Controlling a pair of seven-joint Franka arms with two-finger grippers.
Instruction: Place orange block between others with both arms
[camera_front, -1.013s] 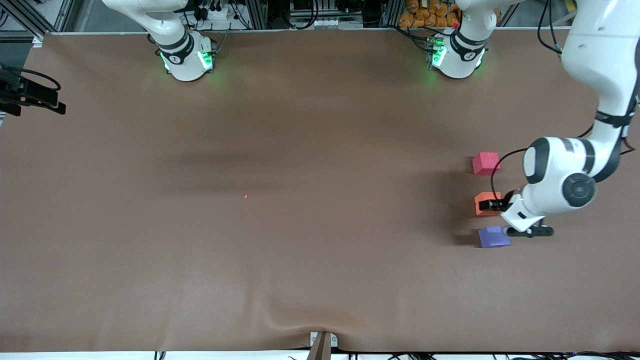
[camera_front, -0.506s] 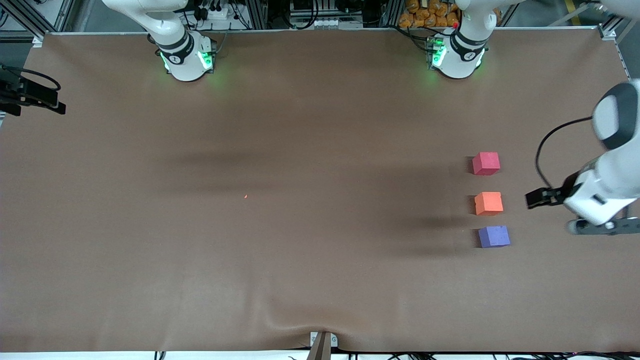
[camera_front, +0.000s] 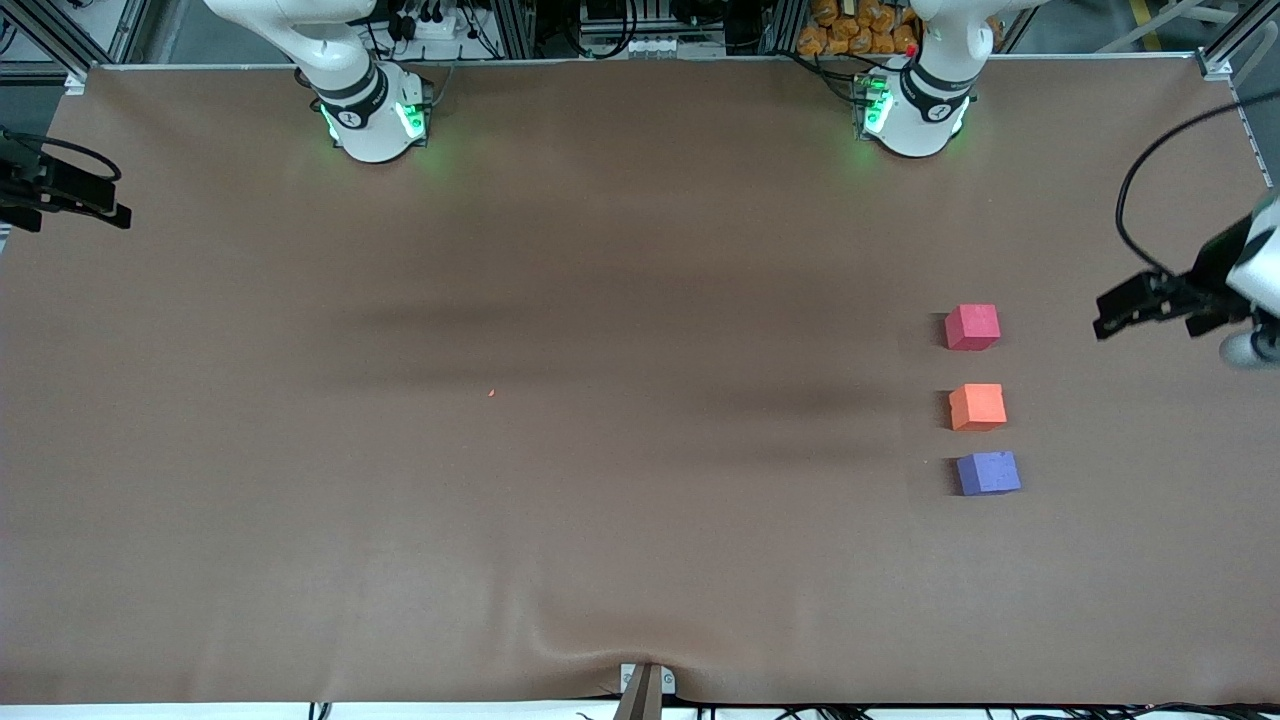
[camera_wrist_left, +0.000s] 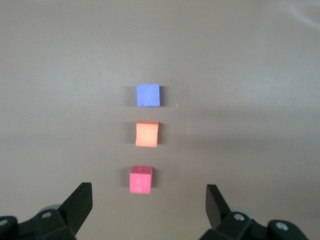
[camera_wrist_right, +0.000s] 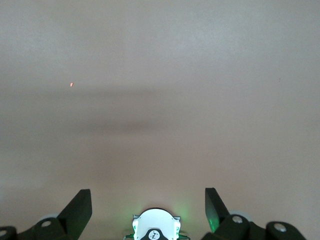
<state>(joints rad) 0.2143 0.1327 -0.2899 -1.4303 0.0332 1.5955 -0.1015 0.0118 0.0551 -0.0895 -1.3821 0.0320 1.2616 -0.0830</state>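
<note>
The orange block (camera_front: 977, 406) (camera_wrist_left: 147, 134) rests on the brown table in a line with the others. The pinkish-red cube (camera_front: 972, 327) (camera_wrist_left: 140, 180) lies farther from the front camera. The purple-blue cube (camera_front: 988, 473) (camera_wrist_left: 148, 95) lies nearer to it. Small gaps separate the three. My left gripper (camera_front: 1112, 318) (camera_wrist_left: 149, 205) hangs open and empty in the air, over the table's margin at the left arm's end, apart from the cubes. My right gripper (camera_wrist_right: 147, 205) is open and empty above the right arm's base (camera_wrist_right: 156, 227). It is at the left edge of the front view.
The two green-lit bases (camera_front: 372, 118) (camera_front: 912, 112) stand along the table's back edge. My black right gripper juts in at the right arm's end. A tiny orange speck (camera_front: 491, 393) lies mid-table. A bracket (camera_front: 645, 685) sits at the front edge.
The left gripper was at the orange block a second ago. It has since drawn back and up toward the left arm's end of the table. The orange block stayed between the other two.
</note>
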